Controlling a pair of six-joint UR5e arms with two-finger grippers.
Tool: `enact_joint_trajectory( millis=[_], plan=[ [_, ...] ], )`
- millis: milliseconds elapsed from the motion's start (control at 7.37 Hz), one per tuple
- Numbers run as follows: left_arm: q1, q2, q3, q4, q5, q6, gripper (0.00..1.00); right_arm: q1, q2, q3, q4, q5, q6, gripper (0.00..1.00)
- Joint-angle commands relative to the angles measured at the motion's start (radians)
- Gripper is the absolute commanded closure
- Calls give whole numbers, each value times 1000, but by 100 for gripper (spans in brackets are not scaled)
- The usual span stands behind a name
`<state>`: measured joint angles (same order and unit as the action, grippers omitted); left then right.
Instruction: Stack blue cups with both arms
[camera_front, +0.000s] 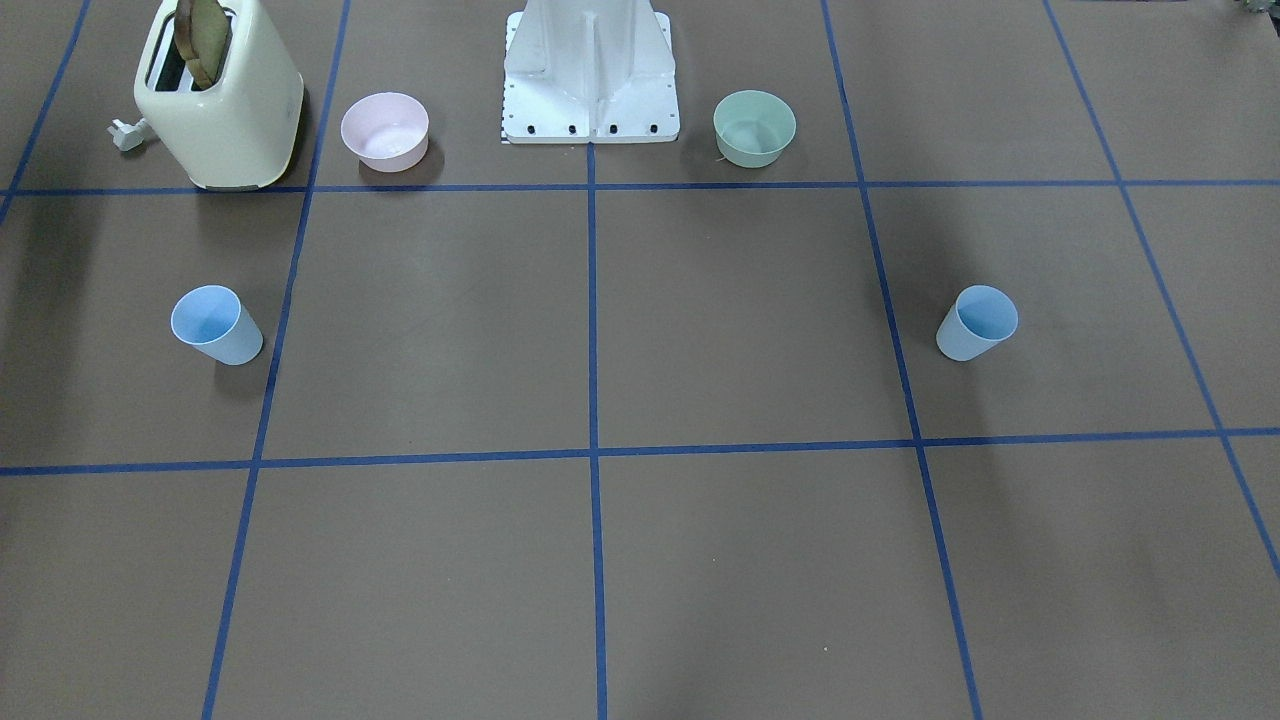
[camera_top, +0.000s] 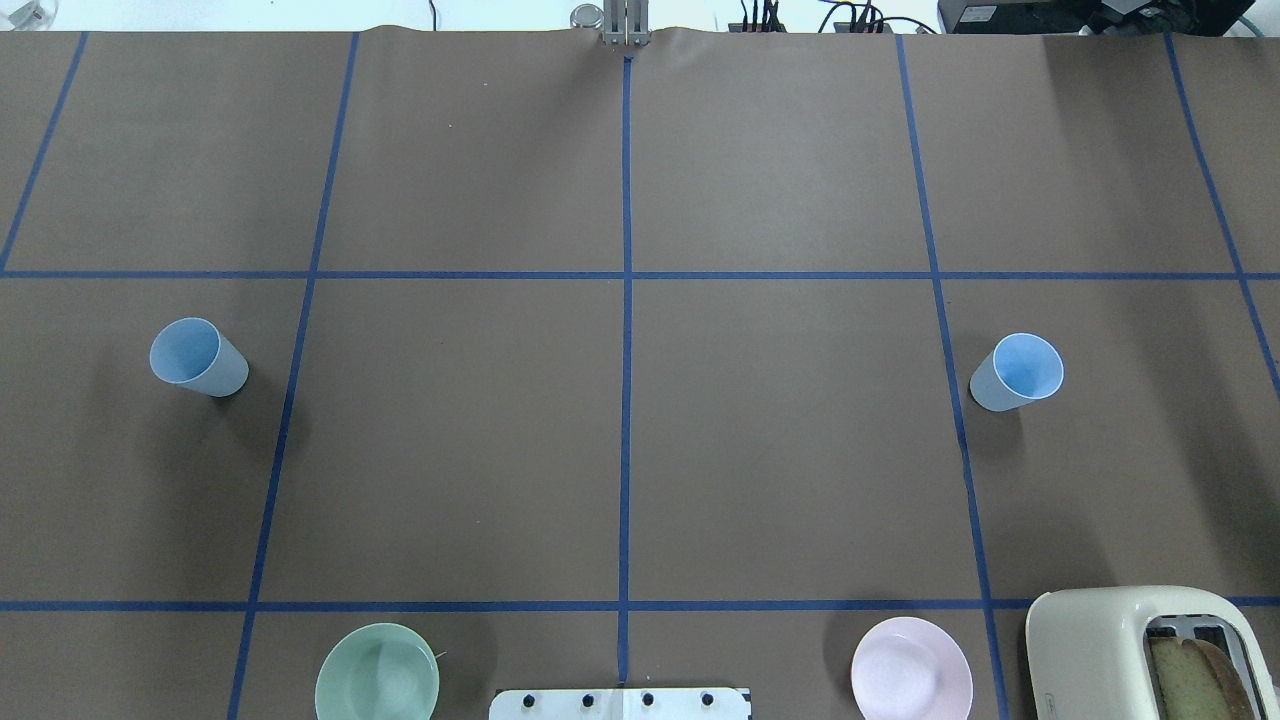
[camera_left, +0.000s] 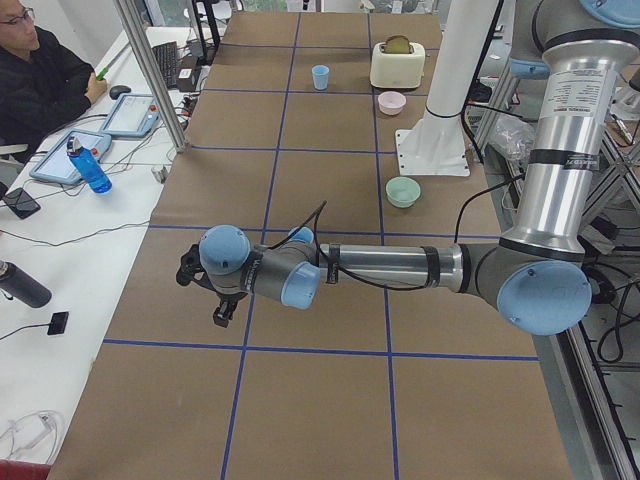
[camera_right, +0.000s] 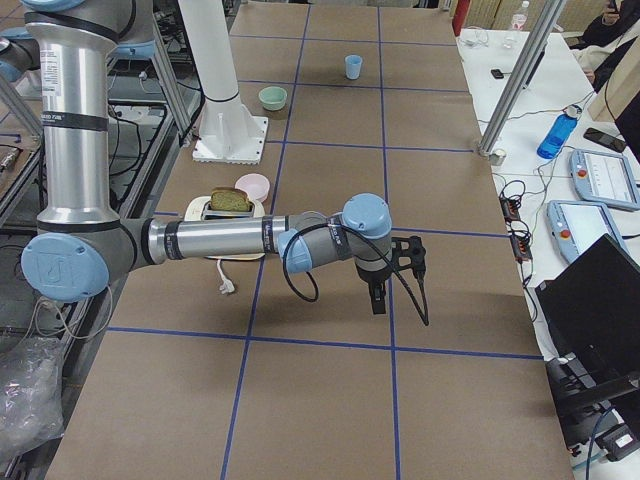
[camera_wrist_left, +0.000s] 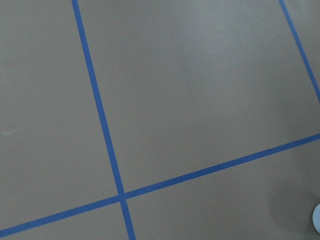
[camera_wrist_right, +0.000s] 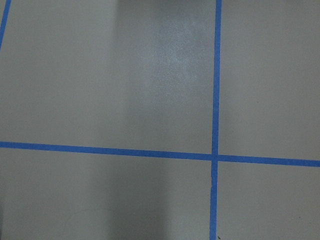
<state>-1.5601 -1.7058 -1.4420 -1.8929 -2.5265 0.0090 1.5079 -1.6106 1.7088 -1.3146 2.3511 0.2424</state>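
Note:
Two pale-blue cups stand upright and far apart on the brown table. One cup (camera_top: 198, 357) is on my left side, also in the front view (camera_front: 216, 325). The other cup (camera_top: 1016, 372) is on my right side, also in the front view (camera_front: 977, 322). Neither arm shows in the overhead or front view. My left gripper (camera_left: 222, 312) hangs above the table at the near end of the left side view; it is open. My right gripper (camera_right: 377, 298) hangs likewise in the right side view; it is open too. Both wrist views show only table and tape lines, except for the edge of a cup in the left one.
A cream toaster (camera_top: 1140, 650) with bread stands near the robot's right, beside a pink bowl (camera_top: 911, 668). A green bowl (camera_top: 377, 672) sits near its left. The white pedestal (camera_front: 590, 70) is between them. An operator (camera_left: 40, 80) sits at a side desk.

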Motion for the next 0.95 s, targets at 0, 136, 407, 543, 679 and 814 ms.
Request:
enact_joint_trajectory(
  millis=[0,136,407,543,679,814],
  plan=[
    [0,-2,0,-2,-2,-1,3,0,5,2,-2,1,0,0],
    [0,0,-2,-2,-3,-1,3,0,17,3,0,2,0,0],
    [2,-3,-3,-2,-2,-17,3,0,6,15,-3,3,11,0],
    [3,-5,-14,-2,3,-41,3,-2,3,23,-8,8,12,0],
    [5,-5,-24,-2,5,-75,3,-2,9,25,-20,23,30,0],
    [8,-8,-34,-2,5,-110,3,-3,12,31,-20,28,43,0]
  ],
)
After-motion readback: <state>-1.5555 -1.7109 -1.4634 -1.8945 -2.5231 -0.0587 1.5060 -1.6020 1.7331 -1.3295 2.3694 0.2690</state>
